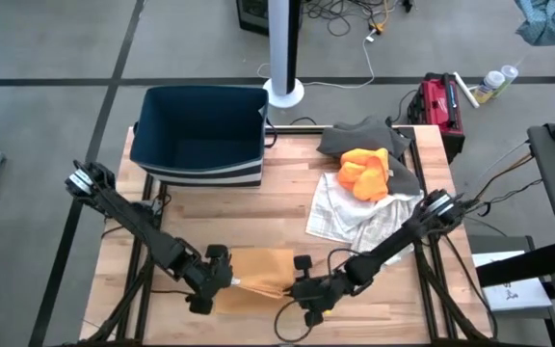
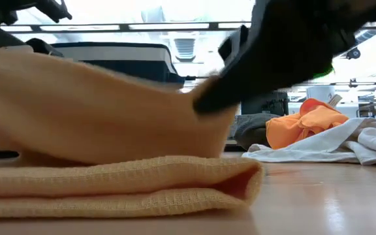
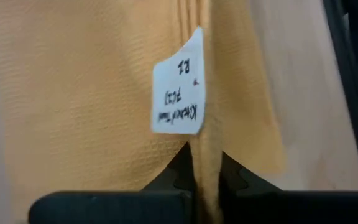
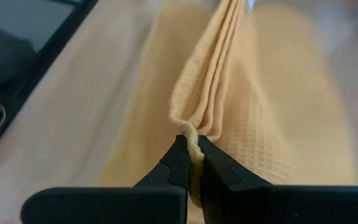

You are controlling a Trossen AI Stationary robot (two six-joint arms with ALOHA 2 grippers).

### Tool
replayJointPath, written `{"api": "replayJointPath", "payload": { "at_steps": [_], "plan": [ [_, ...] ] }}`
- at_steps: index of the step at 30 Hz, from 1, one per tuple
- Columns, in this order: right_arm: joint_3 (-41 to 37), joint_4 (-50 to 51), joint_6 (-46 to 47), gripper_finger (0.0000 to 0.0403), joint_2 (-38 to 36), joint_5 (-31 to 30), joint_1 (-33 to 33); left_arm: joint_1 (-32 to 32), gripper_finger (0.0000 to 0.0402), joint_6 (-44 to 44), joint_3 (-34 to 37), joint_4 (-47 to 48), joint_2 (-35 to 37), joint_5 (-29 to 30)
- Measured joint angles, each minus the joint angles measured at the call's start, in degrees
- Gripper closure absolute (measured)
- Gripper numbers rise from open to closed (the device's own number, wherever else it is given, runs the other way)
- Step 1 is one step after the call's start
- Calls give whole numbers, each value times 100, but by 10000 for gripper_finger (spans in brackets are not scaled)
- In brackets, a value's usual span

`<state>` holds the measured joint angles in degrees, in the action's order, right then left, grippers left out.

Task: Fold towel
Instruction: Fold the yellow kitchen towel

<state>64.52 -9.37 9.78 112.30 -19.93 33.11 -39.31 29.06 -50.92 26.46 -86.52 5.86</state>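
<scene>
A tan waffle-weave towel (image 1: 258, 278) lies near the table's front edge, between my two grippers. Its lower layers (image 2: 109, 189) rest folded on the wood. An upper part (image 2: 96, 111) is raised off them as a ridge between the grippers. A white label (image 3: 179, 87) hangs at the towel's edge. My left gripper (image 1: 227, 281) is shut on the towel's left end. My right gripper (image 1: 297, 287) is shut on its right end. My left gripper pinches the towel's edge (image 3: 205, 163) between its two fingers, just below the white label. It comes slanting down from the table's left. The edge runs on away from the fingers, raised off the table. One layer or several, I cannot tell. My right gripper pinches a bunched corner of the towel (image 4: 192, 149) between its two fingers, with several pleats fanning out from the hold. It comes slanting down from the table's right. The held part is lifted above the folded layers (image 2: 175, 189) on the table.
A dark blue bin (image 1: 200, 135) stands at the far left of the table. At the far right lie a grey cloth (image 1: 364, 140), an orange cloth (image 1: 366, 173) and a white checked cloth (image 1: 350, 207). Bare wood (image 1: 393, 308) shows to the right of the towel.
</scene>
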Motion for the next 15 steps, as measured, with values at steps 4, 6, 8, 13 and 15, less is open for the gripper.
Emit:
{"api": "replayJointPath", "payload": {
  "at_steps": [4,6,8,13,15],
  "plan": [
    [141,21,83,394,195,62,97,-66,394,2,11,-366,-332,-123],
    [156,24,86,394,190,72,133,-82,391,5,7,-583,-504,-271],
    [158,20,115,394,168,62,163,-109,386,66,7,-595,-646,-348],
    [173,-15,244,394,58,100,247,-189,380,176,-4,-710,-861,-441],
    [165,19,404,394,67,229,255,-210,380,175,-4,-789,-892,-448]
  ]
}}
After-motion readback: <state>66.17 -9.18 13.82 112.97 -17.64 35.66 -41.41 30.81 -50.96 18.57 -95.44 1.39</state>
